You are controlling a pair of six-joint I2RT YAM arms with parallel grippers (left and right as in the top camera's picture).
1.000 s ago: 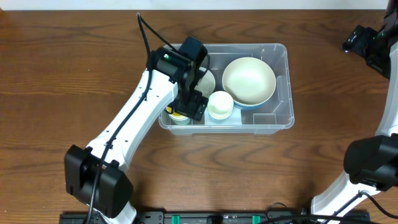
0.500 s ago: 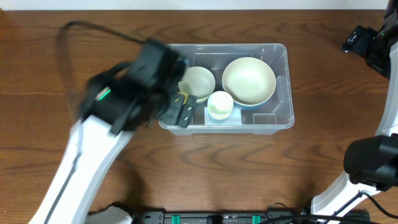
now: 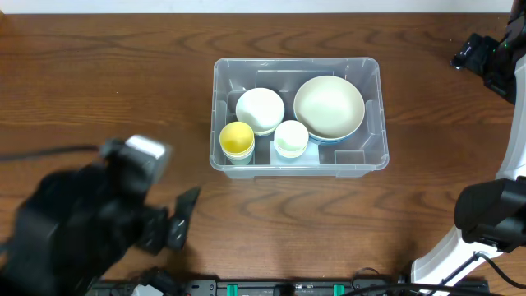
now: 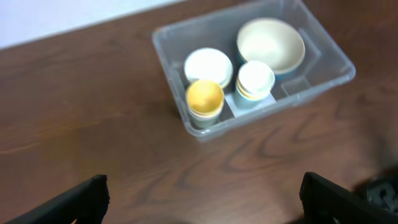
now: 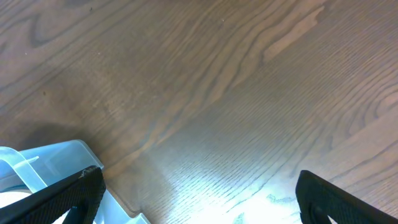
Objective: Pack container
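Position: large clear rectangular plastic container sits mid-table on brown wooden tabletop, unmoved. Left gripper was over the container's left end a second ago and is now pulled back to the near-left. It is heavily blurred overhead, so its pose is unclear. Wrist view shows its fingers spread wide, empty. Small yellow cup now uncovered in the container's front-left corner. Right gripper at far right as before, fingers apart.
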